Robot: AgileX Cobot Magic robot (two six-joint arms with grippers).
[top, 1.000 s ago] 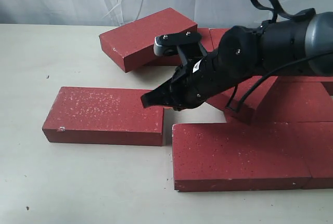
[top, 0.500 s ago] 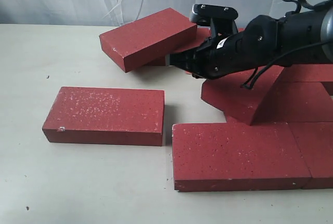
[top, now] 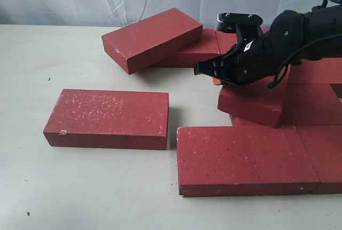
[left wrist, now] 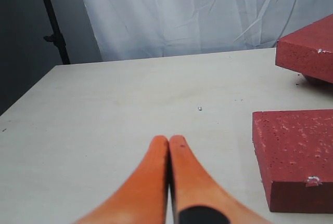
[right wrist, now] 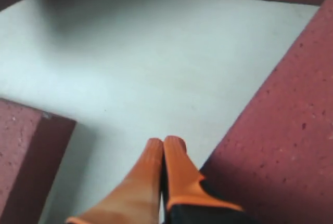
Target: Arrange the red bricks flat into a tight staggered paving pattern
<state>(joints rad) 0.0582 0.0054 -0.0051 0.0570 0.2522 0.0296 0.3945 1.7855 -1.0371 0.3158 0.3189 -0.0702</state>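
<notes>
Only part seems done: the red bricks [top: 243, 158] at the right and in the back row lie flat and joined, a far brick [top: 152, 38] and a middle brick [top: 255, 104] are tilted, and the right gripper [top: 200, 70], closed on nothing, is just beside the latter.

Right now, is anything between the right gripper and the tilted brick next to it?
Nothing visible. The shut right gripper sits close alongside the tilted brick, with only table showing between them.
</notes>
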